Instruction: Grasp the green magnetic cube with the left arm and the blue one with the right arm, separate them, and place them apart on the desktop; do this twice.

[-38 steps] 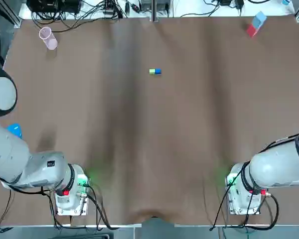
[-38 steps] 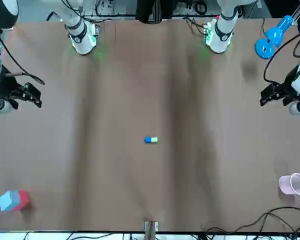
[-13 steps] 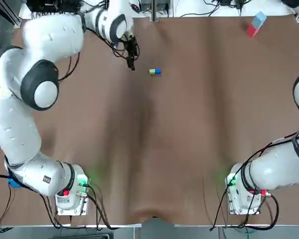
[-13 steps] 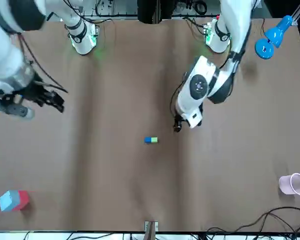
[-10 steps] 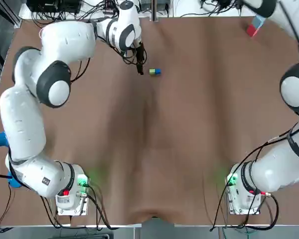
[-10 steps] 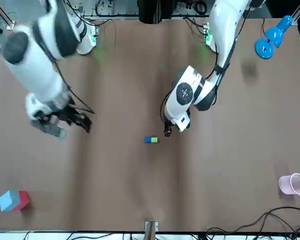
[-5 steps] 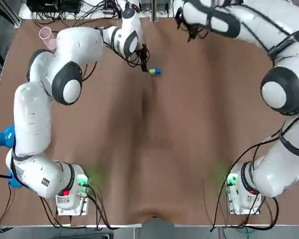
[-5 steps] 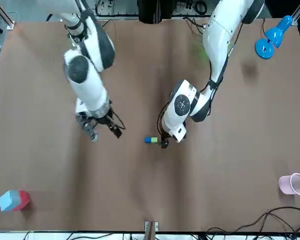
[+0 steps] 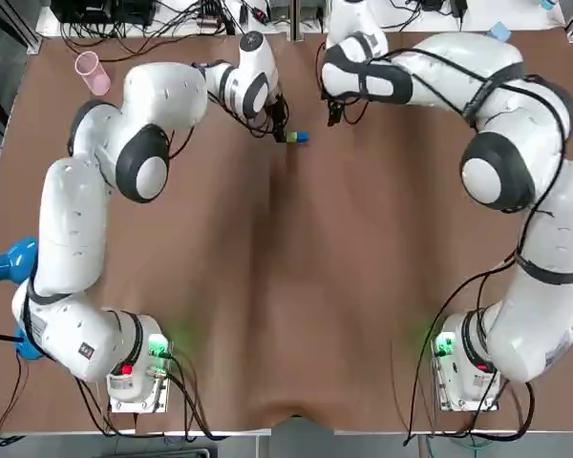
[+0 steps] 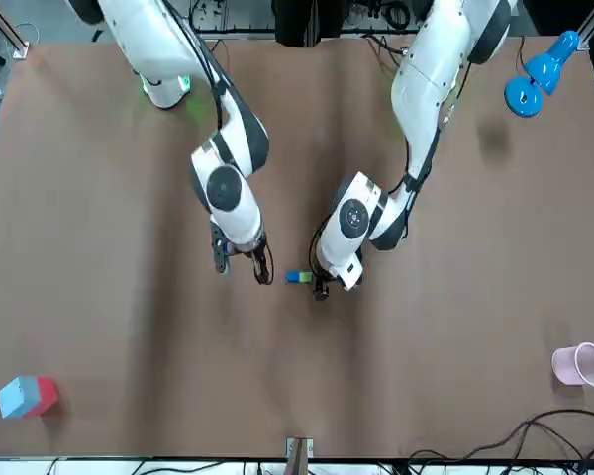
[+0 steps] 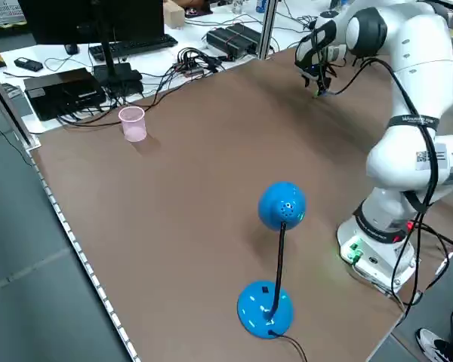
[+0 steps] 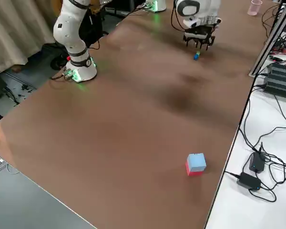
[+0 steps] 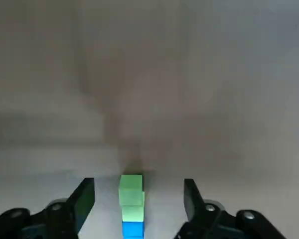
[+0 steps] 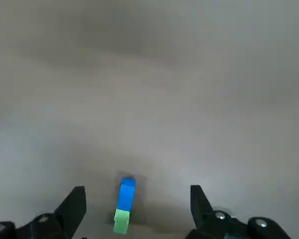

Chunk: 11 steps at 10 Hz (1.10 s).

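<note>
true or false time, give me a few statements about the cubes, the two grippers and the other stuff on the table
1. The green cube and the blue cube are joined together on the table. True.
2. The left gripper is shut on the green cube. False: it is open, with a finger on either side of the cubes.
3. The pink cup stands on the robot's left side of the table. True.
4. The right gripper holds the blue cube in the air. False: it is open and the blue cube lies on the table.
5. The red and blue block touches the cubes. False: it sits far off, near the table's edge.
</note>
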{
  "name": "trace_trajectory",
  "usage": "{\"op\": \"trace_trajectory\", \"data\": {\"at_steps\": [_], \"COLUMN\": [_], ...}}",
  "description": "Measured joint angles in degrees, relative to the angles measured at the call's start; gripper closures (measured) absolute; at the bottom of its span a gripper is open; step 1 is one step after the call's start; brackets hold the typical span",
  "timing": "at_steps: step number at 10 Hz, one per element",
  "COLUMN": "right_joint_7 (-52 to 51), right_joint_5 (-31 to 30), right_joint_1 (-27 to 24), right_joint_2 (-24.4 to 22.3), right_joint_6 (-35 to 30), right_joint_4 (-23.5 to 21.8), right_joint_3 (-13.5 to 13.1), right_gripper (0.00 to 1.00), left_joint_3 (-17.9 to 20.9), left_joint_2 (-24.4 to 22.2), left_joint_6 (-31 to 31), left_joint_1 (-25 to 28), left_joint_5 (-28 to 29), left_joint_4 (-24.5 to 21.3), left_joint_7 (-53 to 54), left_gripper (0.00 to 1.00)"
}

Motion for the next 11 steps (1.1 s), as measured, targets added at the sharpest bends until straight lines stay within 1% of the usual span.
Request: {"op": "trace_trajectory", "data": {"at_steps": [2,3,5,6,7,9,11], "right_joint_7": [5.06,7.33,9.98,10.87,11.4,11.83,11.92], "right_joint_5": [0.78,0.88,0.93,0.95,0.97,1.01,2.19], "right_joint_1": [1.02,2.08,3.64,3.8,3.8,3.85,3.88], "right_joint_2": [4.35,6.42,9.74,11.18,12.54,14.73,16.0], "right_joint_6": [3.9,6.04,7.53,7.56,7.58,8.22,9.49], "right_joint_4": [3.04,4.51,7.38,8.82,10.19,11.8,12.15], "right_joint_3": [0.06,0.07,0.04,0.02,-0.04,-0.03,-0.02], "right_gripper": [0.07,0.07,0.07,0.06,0.06,0.05,0.06], "left_joint_3": [0.01,0.01,0.01,0.01,0.01,0.01,0.01], "left_joint_2": [1.11,1.2,1.22,1.28,1.4,1.74,1.91], "left_joint_6": [2.06,2.19,2.19,2.19,2.19,2.19,2.19], "left_joint_1": [-0.27,-0.27,-0.29,-0.34,-0.41,-0.58,-0.66], "left_joint_5": [0.0,0.0,0.0,0.01,0.05,0.1,0.11], "left_joint_4": [0.2,0.33,0.42,0.42,0.41,0.4,0.4], "left_joint_7": [0.05,0.05,0.05,0.06,0.11,0.13,0.14], "left_gripper": [0.22,0.24,0.31,0.4,0.43,0.44,0.44]}}
